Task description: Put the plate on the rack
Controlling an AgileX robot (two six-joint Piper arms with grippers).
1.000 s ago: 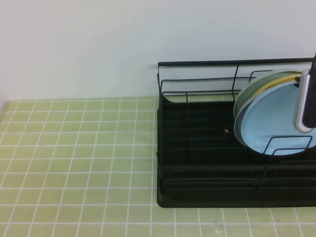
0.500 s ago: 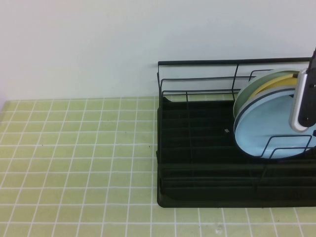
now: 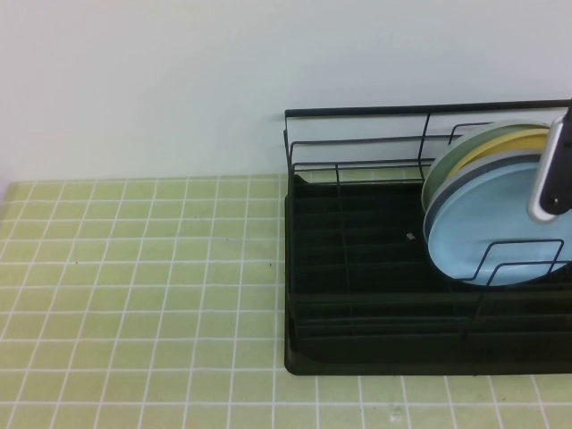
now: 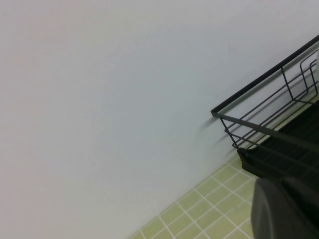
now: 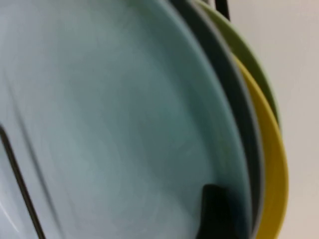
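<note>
A green tiled table (image 3: 134,295) fills the foreground, with a black dish rack (image 3: 357,344) standing on its right side. The light blue plate (image 3: 487,223) stands on edge in the right part of the rack, behind the rack's front wires, and leans back against the plates behind it.

The right gripper (image 3: 543,206) hangs at the right edge of the high view, its silver and black body crossing the blue plate's upper right face. Whether it is spread or closed on the plate cannot be told.

Directly behind the blue plate stand a grey plate (image 5: 251,149), then a yellow plate (image 5: 276,164), then a green plate (image 5: 249,55), all packed close together. The rack's back rail and a plain white wall (image 3: 179,80) close the scene.

The left gripper (image 4: 284,209) is outside the high view. It appears only as a dark shape at the edge of the left wrist view, fingers pressed together, facing the wall and a corner of the rack.
</note>
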